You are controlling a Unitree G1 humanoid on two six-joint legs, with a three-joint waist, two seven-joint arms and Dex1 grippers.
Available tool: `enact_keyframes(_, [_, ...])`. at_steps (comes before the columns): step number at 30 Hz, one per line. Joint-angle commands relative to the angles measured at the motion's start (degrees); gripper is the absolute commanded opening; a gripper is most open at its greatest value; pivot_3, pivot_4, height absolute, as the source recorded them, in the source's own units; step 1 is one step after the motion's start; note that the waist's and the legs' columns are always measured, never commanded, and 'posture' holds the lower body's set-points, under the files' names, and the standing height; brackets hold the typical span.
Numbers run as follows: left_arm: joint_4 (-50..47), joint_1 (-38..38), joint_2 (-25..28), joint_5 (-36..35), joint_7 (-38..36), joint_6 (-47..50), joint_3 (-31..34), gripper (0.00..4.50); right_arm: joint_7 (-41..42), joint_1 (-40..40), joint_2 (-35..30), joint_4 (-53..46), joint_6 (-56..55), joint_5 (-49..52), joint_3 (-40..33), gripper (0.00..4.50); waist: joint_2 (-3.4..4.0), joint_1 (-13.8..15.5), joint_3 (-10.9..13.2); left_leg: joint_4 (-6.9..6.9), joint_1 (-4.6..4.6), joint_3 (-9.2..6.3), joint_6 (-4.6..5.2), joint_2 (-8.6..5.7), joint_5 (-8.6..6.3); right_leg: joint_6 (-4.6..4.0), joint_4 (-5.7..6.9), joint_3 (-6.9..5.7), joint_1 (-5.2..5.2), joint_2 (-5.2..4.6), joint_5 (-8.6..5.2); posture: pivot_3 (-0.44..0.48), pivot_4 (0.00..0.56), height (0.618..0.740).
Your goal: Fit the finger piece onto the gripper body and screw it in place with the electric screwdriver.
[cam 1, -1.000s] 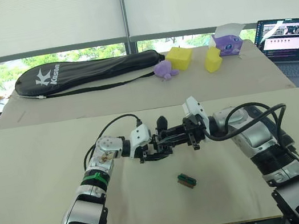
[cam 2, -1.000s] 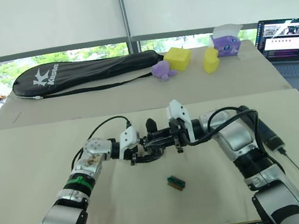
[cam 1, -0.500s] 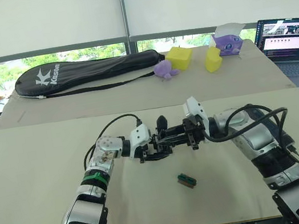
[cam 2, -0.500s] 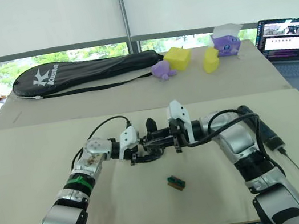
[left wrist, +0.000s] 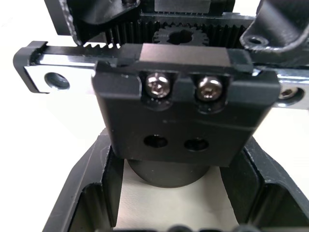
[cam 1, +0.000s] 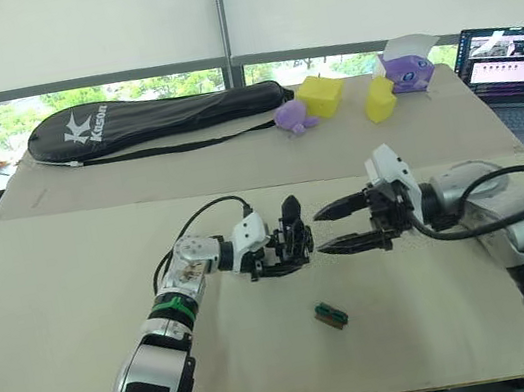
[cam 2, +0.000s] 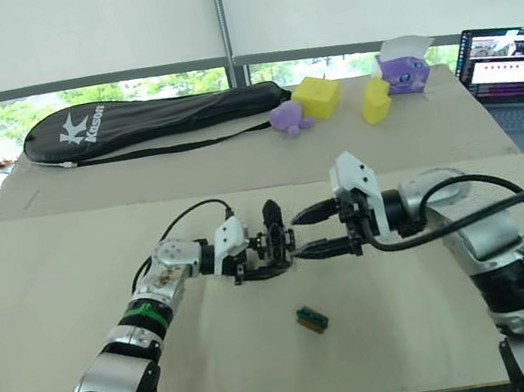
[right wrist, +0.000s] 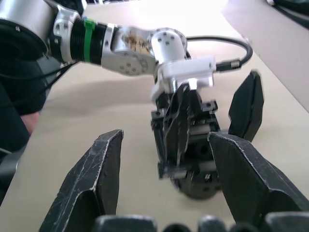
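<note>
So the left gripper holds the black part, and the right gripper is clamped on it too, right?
Not quite. The left gripper does hold the black part, but the right gripper is open and apart from it, as the left eye view shows.

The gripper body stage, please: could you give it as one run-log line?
left gripper: shut on gripper body | right gripper: open, apart from it | green-and-black block: lying on table

Beige table point(cam 1: 51, 324) under windows point(cam 1: 72, 99) half covered by white blinds point(cam 1: 61, 33)
</note>
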Motion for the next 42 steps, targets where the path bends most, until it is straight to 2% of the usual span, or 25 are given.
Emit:
enact_keyframes(1, [-2.26, 0.73, 2.83, 0.24, -0.62, 1.29, 0.53, 3.72, -1.26, 1.71, -6.58, -5.42, 5.52, 2.74, -6.31, 3.12, -0.03, 0.02, 0.02, 0.00, 0.00, 0.00, 0.00, 0.00, 0.00, 0.00, 0.00, 0.00, -0.01, 0.00, 0.00, 0.000, 0.150, 0.737])
enact_keyframes(3, [-6.39, 2.66, 5.83, -1.17, -2.60, 4.00, 1.32, 4.50, -2.41, 3.02, -12.46, -5.81, 10.17, 1.74, -7.86, 3.67, -0.02, -0.07, 0.03, -0.03, 0.00, -0.01, 0.00, 0.05, 0.00, 0.00, -0.01, -0.02, -0.03, 0.01, 0.00, 0.000, 0.150, 0.737])
enact_keyframes(5, [-14.77, 5.96, 9.71, -3.99, -5.49, 9.45, 2.31, 4.50, -3.85, 3.73, -18.75, -4.79, 15.08, -0.01, -8.17, 4.30, -0.01, -0.56, 0.03, -0.07, 0.03, -0.01, -0.01, 0.11, 0.00, -0.01, -0.01, -0.02, -0.04, 0.03, 0.00, 0.000, 0.150, 0.737])
enact_keyframes(6, [-20.43, 7.98, 11.90, -5.66, -7.01, 12.32, 2.71, 4.50, -4.57, 3.87, -21.43, -3.69, 16.76, -1.12, -7.99, 4.46, 0.01, -0.74, 0.04, -0.09, 0.03, -0.01, -0.01, 0.12, 0.00, -0.01, -0.01, 0.00, -0.05, 0.04, 0.00, 0.000, 0.150, 0.737])
enact_keyframes(8, [-32.69, 11.60, 16.44, -9.59, -9.46, 19.88, 3.43, 4.50, -5.55, 3.60, -25.98, -0.51, 19.51, -3.54, -6.73, 4.46, 0.05, -0.90, 0.12, -0.11, 0.03, -0.01, -0.02, 0.16, -0.01, -0.02, 0.00, 0.05, -0.10, 0.04, -0.01, 0.000, 0.150, 0.737])
enact_keyframes(10, [-46.18, 13.76, 21.62, -15.97, -11.09, 30.50, 5.22, 4.50, -5.99, 3.69, -27.90, 4.42, 15.23, -7.03, -5.92, 4.46, 0.06, -0.75, 0.15, -0.11, 0.03, -0.01, -0.02, 0.19, -0.01, -0.03, -0.03, 0.05, -0.09, 0.05, -0.01, 0.000, 0.150, 0.737])
enact_keyframes(14, [-63.11, 10.74, 29.56, -30.51, -11.28, 51.42, 9.11, 4.50, -9.48, 2.28, -29.66, 16.43, 16.24, -14.96, -0.11, 4.46, 0.06, -0.09, 0.22, -0.10, 0.00, -0.08, -0.02, 0.14, -0.01, -0.03, -0.13, 0.17, 0.02, 0.04, -0.02, 0.000, 0.150, 0.737])
enact_keyframes(16, [-66.33, 8.20, 30.34, -34.97, -9.08, 57.04, 10.58, 4.50, -11.18, -0.41, -27.99, 22.31, 18.02, -17.15, 1.82, 4.46, 0.12, -0.03, 0.25, -0.10, -0.02, -0.08, -0.02, 0.07, -0.01, -0.02, -0.15, 0.21, 0.02, 0.02, -0.03, 0.000, 0.150, 0.737])
enact_keyframes(20, [-69.24, 3.37, 28.52, -40.12, -4.20, 61.93, 12.21, 4.50, -9.57, -7.64, -23.97, 31.94, 23.49, -18.81, 6.53, 4.46, 0.23, -0.68, 0.33, -0.10, 0.04, -0.02, -0.01, 0.01, 0.01, 0.00, -0.12, 0.27, 0.06, 0.03, -0.03, 0.000, 0.150, 0.737])
enact_keyframes(25, [-72.43, 3.23, 32.17, -37.87, -6.42, 58.29, 9.86, 4.50, -6.33, -11.40, -21.27, 37.83, 23.94, -21.53, 11.98, 4.46, 0.28, -1.49, 0.37, -0.19, 0.10, 0.00, -0.16, 0.20, 0.09, -0.10, -0.07, 0.19, 0.05, 0.20, -0.08, 0.000, 0.150, 0.737])
enact_keyframes(32, [-72.66, 1.08, 31.70, -41.04, -4.08, 59.54, 10.94, 4.50, -4.42, -16.23, -17.29, 48.01, 16.00, -27.03, 15.78, 4.46, 0.33, -1.56, 0.40, -0.17, 0.09, -0.02, -0.24, 0.18, 0.13, -0.10, -0.05, 0.17, 0.07, 0.17, -0.09, 0.000, 0.150, 0.737])
enact_keyframes(36, [-72.56, 1.30, 31.54, -41.42, -3.34, 58.90, 10.83, 4.50, -0.50, -17.13, -17.00, 49.60, 12.56, -28.56, 16.50, 3.36, 0.34, -1.54, 0.41, -0.17, 0.08, -0.02, -0.25, 0.16, 0.14, -0.10, -0.08, 0.14, 0.07, 0.17, -0.09, 0.000, 0.150, 0.737])
enact_keyframes(40, [-71.67, 2.07, 31.34, -39.57, -3.03, 56.73, 10.00, 4.50, 5.20, -18.51, -19.09, 45.87, 4.68, -30.42, 16.71, 1.97, 0.49, -1.74, 0.50, -0.15, 0.10, -0.01, -0.27, 0.15, 0.14, -0.10, -0.05, 0.15, 0.09, 0.16, -0.09, 0.000, 0.150, 0.737])
enact_keyframes(42, [-71.29, 2.61, 31.42, -38.44, -3.35, 55.06, 9.39, 4.50, 8.25, -18.00, -20.12, 42.64, 0.47, -30.48, 16.39, 1.92, 0.67, -1.93, 0.61, -0.15, 0.10, -0.01, -0.29, 0.15, 0.15, -0.10, -0.04, 0.15, 0.08, 0.16, -0.09, 0.000, 0.150, 0.737])
